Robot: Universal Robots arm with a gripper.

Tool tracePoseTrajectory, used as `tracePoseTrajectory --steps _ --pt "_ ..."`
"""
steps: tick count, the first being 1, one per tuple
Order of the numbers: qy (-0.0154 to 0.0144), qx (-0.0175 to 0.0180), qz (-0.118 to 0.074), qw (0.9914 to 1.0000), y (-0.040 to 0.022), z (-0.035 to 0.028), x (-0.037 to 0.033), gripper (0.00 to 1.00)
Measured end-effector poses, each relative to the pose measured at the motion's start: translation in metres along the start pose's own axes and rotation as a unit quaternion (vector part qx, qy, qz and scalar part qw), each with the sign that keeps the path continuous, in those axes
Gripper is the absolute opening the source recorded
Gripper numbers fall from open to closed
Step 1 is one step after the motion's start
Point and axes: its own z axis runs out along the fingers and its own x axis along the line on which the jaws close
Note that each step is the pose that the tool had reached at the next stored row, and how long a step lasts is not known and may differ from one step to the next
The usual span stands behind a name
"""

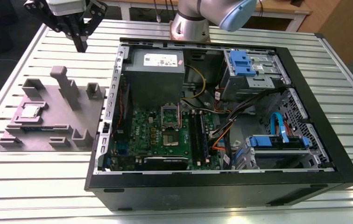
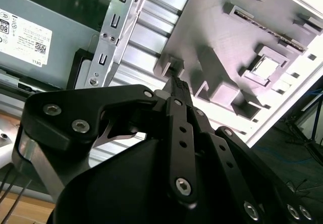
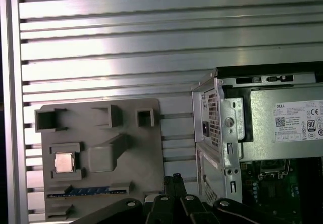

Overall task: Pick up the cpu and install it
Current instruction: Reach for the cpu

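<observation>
Robot arm at an open computer case [image 1: 226, 189]: we see the gripper [image 1: 80, 46] hanging over the slatted metal table [image 1: 39, 186], outside the case and off the corner that houses the grey power supply box [image 1: 154, 70]. Its black fingers are drawn together into a single narrow tip, and nothing is held between them. In both wrist views the same closed tip [image 2: 176, 84] [image 3: 173, 178] points down toward the table, near the case's perforated metal frame [image 3: 222, 113].

The cpu [image 1: 30, 111] lies flat, silver top up, in a square recess of a grey holder plate [image 1: 70, 116]. The plate rests on the table just beside the case, at the exterior view's left of it. The chip sits on the part of the plate farther from the case wall and well apart from the gripper; we find it in both wrist views too [image 2: 266, 66] [image 3: 64, 162].

Inside the case, the green motherboard [image 1: 154, 140] lies on the floor next to the power supply box.
</observation>
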Motion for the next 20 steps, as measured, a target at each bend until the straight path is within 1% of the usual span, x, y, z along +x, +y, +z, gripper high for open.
tracePoseTrajectory --steps 12,20 --pt "0.0001 0.0000 0.001 1.00000 -0.0008 0.0005 0.0089 0.10" --pt "0.0002 0.0000 0.001 1.00000 -0.0012 0.0008 0.0133 0.10"
